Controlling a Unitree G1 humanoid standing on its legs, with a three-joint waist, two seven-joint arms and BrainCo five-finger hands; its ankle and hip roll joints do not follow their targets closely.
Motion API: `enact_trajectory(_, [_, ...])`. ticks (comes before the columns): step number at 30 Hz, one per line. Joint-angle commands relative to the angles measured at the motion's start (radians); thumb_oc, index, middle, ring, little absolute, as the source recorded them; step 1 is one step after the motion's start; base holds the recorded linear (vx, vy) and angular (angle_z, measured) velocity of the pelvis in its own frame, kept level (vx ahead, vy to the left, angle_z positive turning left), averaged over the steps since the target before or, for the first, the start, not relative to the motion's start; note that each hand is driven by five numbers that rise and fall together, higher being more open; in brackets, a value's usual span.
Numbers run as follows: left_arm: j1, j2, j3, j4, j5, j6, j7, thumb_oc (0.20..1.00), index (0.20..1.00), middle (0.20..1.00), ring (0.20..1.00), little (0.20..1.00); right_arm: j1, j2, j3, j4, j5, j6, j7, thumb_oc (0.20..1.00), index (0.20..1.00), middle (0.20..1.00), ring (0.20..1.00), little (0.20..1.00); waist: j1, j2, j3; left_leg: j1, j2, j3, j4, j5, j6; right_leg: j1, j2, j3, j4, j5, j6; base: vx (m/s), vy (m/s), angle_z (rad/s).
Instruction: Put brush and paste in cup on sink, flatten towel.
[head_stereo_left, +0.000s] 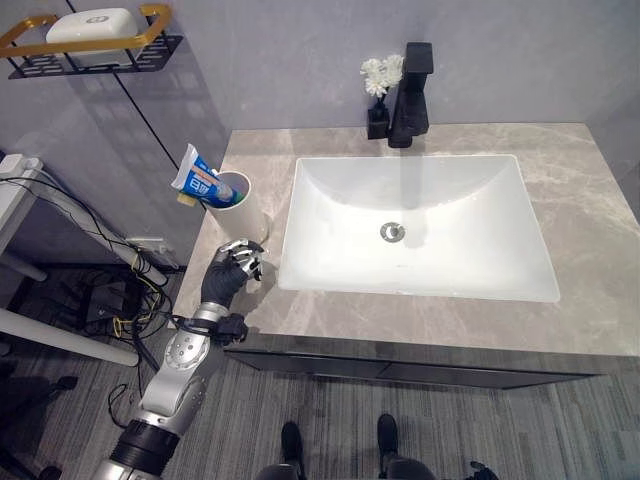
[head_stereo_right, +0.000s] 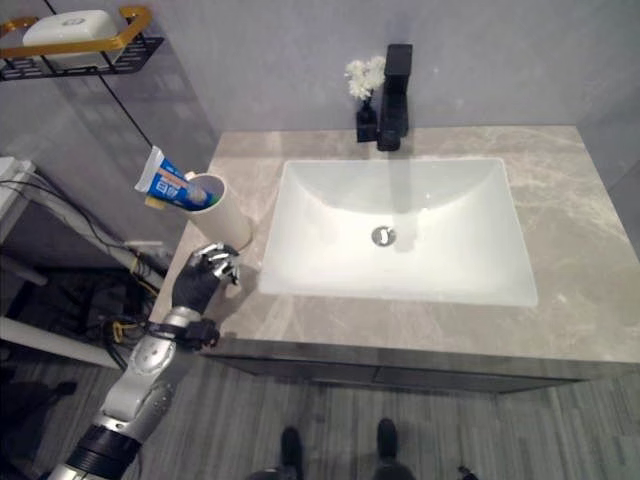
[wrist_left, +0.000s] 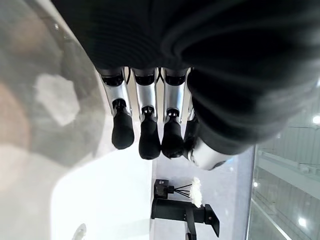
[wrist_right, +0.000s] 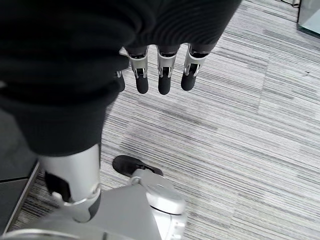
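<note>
Left eye view: my left hand sits at lower left of centre, above the counter just below the cup. Fingers loosely curled, holding nothing; I cannot tell whether the fingertips touch the cup. The cup stands upright on the counter's left end, just beside the sink. The paste leans out of the cup toward the upper left, its end sticking out past the rim. A brush with a yellowish end sticks out beside it. A black tap stands at top centre behind the sink, with a small vase of white flowers touching its left side. A wire shelf with a white soap hangs at upper left.

Right eye view: same layout; the hand is below the cup, paste tilted out to the upper left.

Left wrist view: my fingers hang in a loose row, empty, above the pale sink; tap and flowers at the bottom.

Right wrist view: my right hand hangs over the striped grey floor, fingers relaxed and pointing down, empty.
</note>
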Motion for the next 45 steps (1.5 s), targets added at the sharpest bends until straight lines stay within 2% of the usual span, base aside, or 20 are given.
enact_trajectory(1, [-0.124,0.035,0.09,0.045,-0.002,-0.034,0.039,0.2,0.2,0.2,0.2,0.2,-0.027,-0.003,0.037,-0.016,-0.017,0.012,0.0,1.0,1.0,1.0,1.0,1.0,-0.016,-0.054,0.029,0.018,-0.023,0.047,0.004,-0.016,-0.032,0.01,0.009,-0.002,0.001,-0.031,-0.012,0.0,0.0,0.0])
enact_trajectory(20, [-0.256,0.087,0.105,0.15,0.034,-0.061,0.117,0.2,0.2,0.2,0.2,0.2,-0.059,-0.001,0.067,-0.043,0.01,0.008,-0.008,1.0,1.0,1.0,1.0,1.0,-0.022,-0.077,0.09,-0.067,-0.022,0.044,0.004,-0.005,-0.03,-0.082,0.007,0.012,0.001,0.003,-0.004,-0.01,0.0,-0.01])
enact_trajectory(35, [-0.417,0.152,0.073,0.293,0.039,-0.09,0.178,0.2,0.2,0.2,0.2,0.2,-0.097,0.007,0.11,-0.059,0.023,-0.002,-0.023,1.0,1.0,1.0,1.0,1.0,-0.033,-0.098,0.078,-0.114,-0.019,0.058,0.004,-0.004,-0.035,-0.149,0.005,0.045,0.001,0.032,0.007,0.0,0.007,-0.03])
enact_trajectory(41, [-0.35,0.153,0.09,0.216,0.036,-0.091,0.147,0.2,0.2,0.2,0.2,0.2,-0.094,0.01,0.107,-0.056,0.021,-0.002,-0.021,1.0,1.0,1.0,1.0,1.0,-0.024,-0.1,0.074,-0.109,-0.019,0.057,0.004,-0.007,-0.033,-0.148,0.004,0.047,0.001,0.031,0.006,0.0,0.0,0.0])
enact_trajectory(45, [-0.211,0.166,0.137,0.107,0.03,-0.084,0.089,0.2,0.2,0.2,0.2,0.2,-0.088,0.007,0.086,-0.046,0.017,-0.002,-0.015,1.0,1.0,1.0,1.0,1.0,-0.008,-0.092,0.072,-0.104,-0.023,0.053,0.004,-0.01,-0.031,-0.144,0.003,0.043,0.001,0.027,0.004,0.0,0.0,0.0])
